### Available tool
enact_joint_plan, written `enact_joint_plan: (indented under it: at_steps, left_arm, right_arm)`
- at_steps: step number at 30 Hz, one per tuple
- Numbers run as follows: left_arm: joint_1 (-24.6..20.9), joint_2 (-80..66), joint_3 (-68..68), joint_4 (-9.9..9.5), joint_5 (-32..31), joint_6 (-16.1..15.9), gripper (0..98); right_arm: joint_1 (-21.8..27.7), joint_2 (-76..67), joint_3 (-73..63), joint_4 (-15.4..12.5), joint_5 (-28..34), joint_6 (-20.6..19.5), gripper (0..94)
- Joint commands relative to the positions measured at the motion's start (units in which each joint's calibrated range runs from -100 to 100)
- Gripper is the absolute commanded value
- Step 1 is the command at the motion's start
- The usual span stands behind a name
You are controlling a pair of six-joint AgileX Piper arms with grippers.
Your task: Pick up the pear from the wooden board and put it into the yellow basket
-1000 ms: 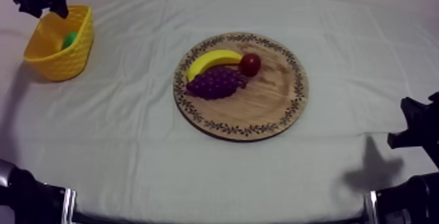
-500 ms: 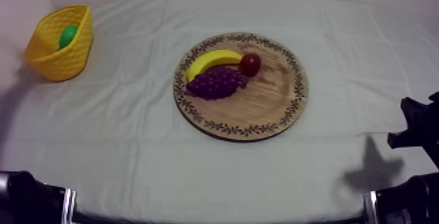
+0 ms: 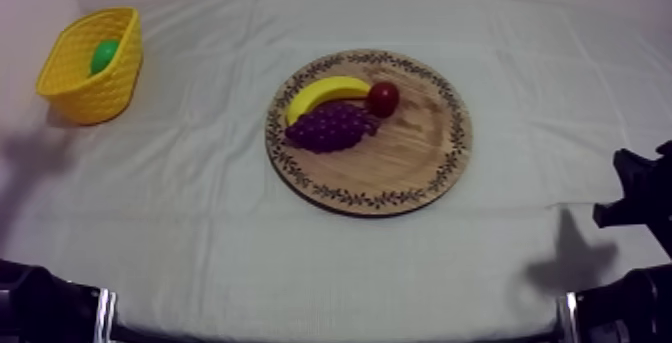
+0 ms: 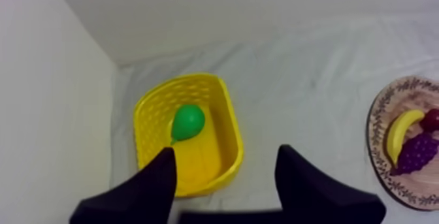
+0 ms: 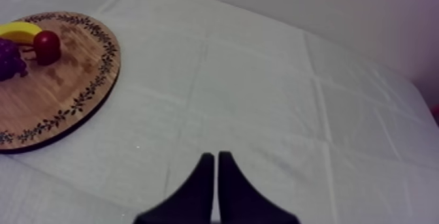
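Near right, the right hand (image 5: 217,166) rests with fingers pressed together, empty; midway on the cloth-covered bench (image 3: 200,227), one round wooden board with patterned rim (image 3: 430,157) carries one yellow banana (image 3: 325,92), one purple bunch of grapes (image 3: 335,127) and one small red fruit (image 3: 383,98); far left, one yellow basket (image 3: 95,97) holds one green pear (image 3: 103,55); the left hand (image 4: 225,149) hovers by it, fingers spread, empty.

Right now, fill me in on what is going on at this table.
The pear lies inside the yellow basket, so the put-away looks done. The left gripper hovers above the basket, open, with nothing between its fingers. The right gripper is shut on nothing over the bare cloth beside the wooden board. A banana, a bunch of grapes and a small red fruit lie together on the board.
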Motion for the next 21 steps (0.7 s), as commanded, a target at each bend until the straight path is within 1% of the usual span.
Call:
enact_joint_plan:
  at_steps: [1, 6, 11, 15, 18, 21]
  left_arm:
    - [0.8, -6.3, 3.8, -0.01, -1.7, 0.6, 51.1]
    - [3.2, -18.3, 12.7, -0.39, -7.2, 3.0, 39.6]
    - [4.4, -29.5, 22.0, -0.54, -11.4, 5.6, 27.3]
    - [4.2, -37.9, 31.9, -0.38, -17.3, 6.4, 16.0]
    - [3.8, -44.2, 40.0, -0.48, -22.8, 6.7, 7.2]
    - [3.4, -49.6, 47.4, -0.72, -27.6, 6.8, 2.5]
  right_arm:
    - [0.0, 0.0, 0.0, 0.0, 0.0, 0.0, 0.3]
    - [0.0, 0.0, 0.0, 0.0, 0.0, 0.0, 0.3]
    - [0.0, 0.0, 0.0, 0.0, 0.0, 0.0, 0.3]
    - [0.0, 0.0, 0.0, 0.0, 0.0, 0.0, 0.3]
    - [0.0, 0.0, 0.0, 0.0, 0.0, 0.0, 0.3]
    - [0.0, 0.0, 0.0, 0.0, 0.0, 0.0, 0.3]
